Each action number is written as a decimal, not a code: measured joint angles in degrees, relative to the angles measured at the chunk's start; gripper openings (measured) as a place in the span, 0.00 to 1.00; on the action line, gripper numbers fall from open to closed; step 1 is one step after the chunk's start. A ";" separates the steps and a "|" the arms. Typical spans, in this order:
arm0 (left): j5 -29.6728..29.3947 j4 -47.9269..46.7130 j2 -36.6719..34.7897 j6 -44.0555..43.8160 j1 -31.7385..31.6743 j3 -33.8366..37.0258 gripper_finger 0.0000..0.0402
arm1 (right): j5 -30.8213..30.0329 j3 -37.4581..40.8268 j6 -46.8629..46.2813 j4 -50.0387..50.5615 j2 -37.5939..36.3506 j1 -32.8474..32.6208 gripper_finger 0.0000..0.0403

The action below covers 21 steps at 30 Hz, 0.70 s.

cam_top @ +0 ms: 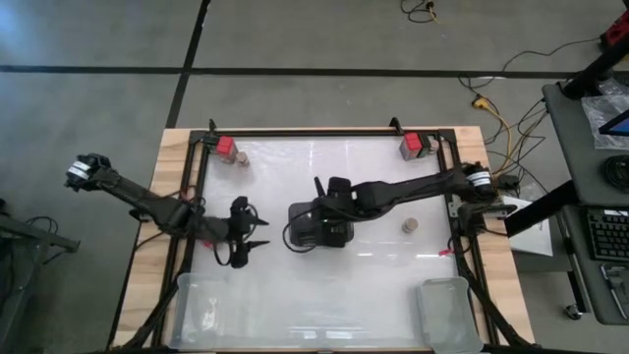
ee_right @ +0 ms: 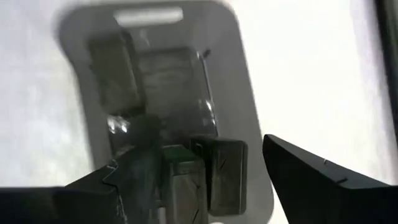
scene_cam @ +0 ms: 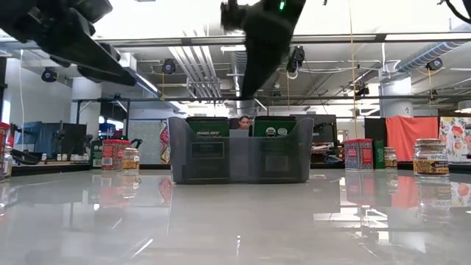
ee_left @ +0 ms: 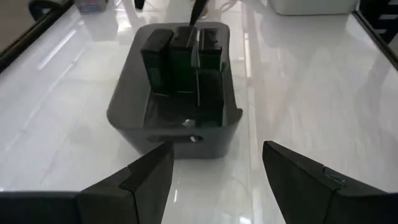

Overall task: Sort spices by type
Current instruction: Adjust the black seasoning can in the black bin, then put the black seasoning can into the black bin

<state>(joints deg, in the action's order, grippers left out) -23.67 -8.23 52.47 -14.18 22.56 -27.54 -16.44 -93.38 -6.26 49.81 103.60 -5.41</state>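
Note:
Spices stand at the far corners: a red box [cam_top: 227, 147] with a small round jar [cam_top: 241, 157] on the left, and a red box [cam_top: 412, 146] with a dark green box and a jar [cam_top: 429, 148] on the right. One jar [cam_top: 410, 225] stands alone at mid right. A dark slotted holder [cam_top: 319, 226] with green-labelled packs sits mid-table. My left gripper [ee_left: 214, 174] is open and empty, just left of the holder and facing it. My right gripper [ee_right: 193, 155] hangs open above the holder [ee_right: 168, 93], slanting down, with nothing between its fingers.
Two clear plastic bins stand at the near edge, one left [cam_top: 211, 310] and one right [cam_top: 447, 313]. A dark frame [cam_top: 324, 132] runs around the white table top. Bare table lies between the holder and the bins. Beyond the table, desks and a seated person [scene_cam: 243, 122] show.

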 joint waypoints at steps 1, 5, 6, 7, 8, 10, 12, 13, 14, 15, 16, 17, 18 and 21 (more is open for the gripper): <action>1.09 0.10 -0.12 1.43 -1.50 -0.09 0.57 | -0.22 0.00 -0.73 0.14 -1.07 0.41 0.69; 2.18 1.85 -0.34 6.09 -7.33 0.78 0.57 | -6.13 0.96 -7.60 5.08 -6.87 4.63 0.71; 2.28 2.34 -0.31 7.17 -8.47 1.20 0.57 | -7.30 1.47 -9.83 6.77 -8.39 6.21 0.72; 2.63 3.15 -0.16 8.11 -9.48 1.61 0.57 | -8.14 2.07 -12.01 8.60 -9.88 7.93 0.72; 3.54 4.47 -0.08 9.14 -10.46 2.02 0.57 | -8.91 2.93 -13.67 9.90 -11.55 9.83 0.73; 5.54 7.99 -0.06 10.93 -11.71 3.27 0.57 | -10.92 5.25 -16.01 11.11 -14.63 13.54 0.73; 7.78 13.12 0.04 12.87 -12.50 4.90 0.57 | -12.36 7.99 -17.23 11.18 -17.66 17.68 0.73; 8.97 15.64 0.04 13.79 -12.70 5.78 0.57 | -12.80 9.19 -17.69 11.14 -18.71 19.72 0.73; 10.32 18.51 0.23 14.91 -12.86 6.52 0.57 | -13.28 10.39 -18.26 11.03 -19.68 22.29 0.72; 11.79 21.11 0.43 16.23 -12.98 7.09 0.57 | -13.53 11.44 -18.57 11.02 -20.28 24.91 0.71; 13.44 22.96 0.59 17.57 -13.14 7.38 0.57 | -13.40 12.24 -18.58 11.05 -20.46 27.66 0.71; 14.97 23.97 0.69 18.42 -13.33 7.42 0.57 | -12.92 12.87 -18.10 10.92 -20.41 30.49 0.70; 16.21 24.74 0.80 18.70 -13.46 7.42 0.57 | -11.95 13.30 -17.02 10.79 -20.00 33.44 0.70; 16.76 26.26 1.17 18.70 -13.56 7.05 0.57 | -7.81 13.60 -16.12 9.84 -17.61 42.13 0.68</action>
<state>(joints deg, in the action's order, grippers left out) -6.91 18.02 53.64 4.51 8.99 -20.49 -24.25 -79.79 -22.37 59.65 86.00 36.72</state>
